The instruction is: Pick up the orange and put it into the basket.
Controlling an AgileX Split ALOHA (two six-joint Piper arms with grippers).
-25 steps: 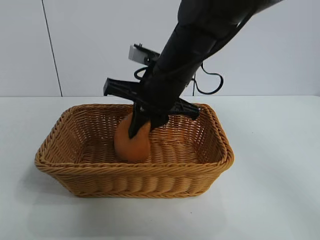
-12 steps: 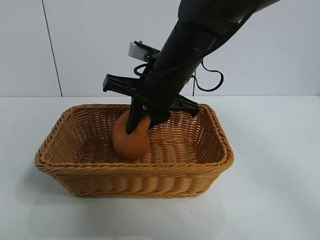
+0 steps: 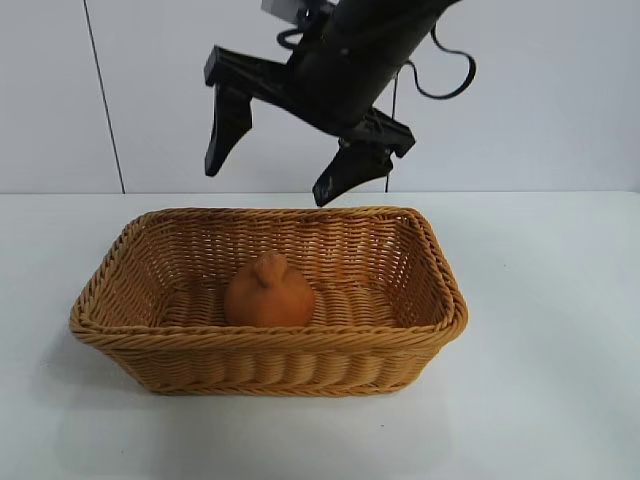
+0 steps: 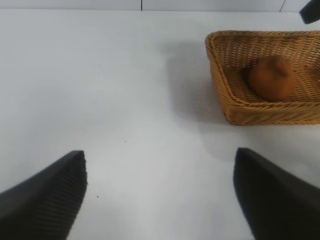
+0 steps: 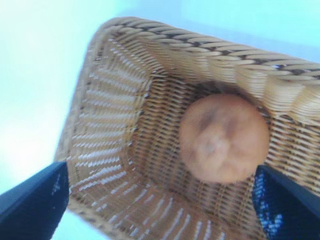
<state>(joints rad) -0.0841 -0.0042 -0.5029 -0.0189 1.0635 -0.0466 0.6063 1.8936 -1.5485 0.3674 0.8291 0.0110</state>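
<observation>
A white table (image 3: 540,330) holds a tan woven basket (image 3: 270,352), set a little left of the middle in the exterior view. The orange (image 3: 268,293) sits on the basket's floor, roughly central and toward the near wall, its knobby bump pointing up. Nothing touches it.

The right gripper (image 3: 282,160) hangs in the air above the basket's far rim, clear of the fruit — its two black fingers (image 3: 226,125) are spread wide apart and point downward, with nothing between them. The arm reaches in from the upper right, trailing a black cable (image 3: 448,75) against the white wall (image 3: 60,90).

From the right wrist view, the orange (image 5: 223,138) lies below between the two spread finger tips (image 5: 35,205), resting on the wicker weave with the basket (image 5: 100,130) around it.

The left gripper (image 4: 160,200) is well to the left of the basket over bare table — its jaws stand open and empty. In its wrist view the basket (image 4: 225,95) and orange (image 4: 271,76) show farther off.
</observation>
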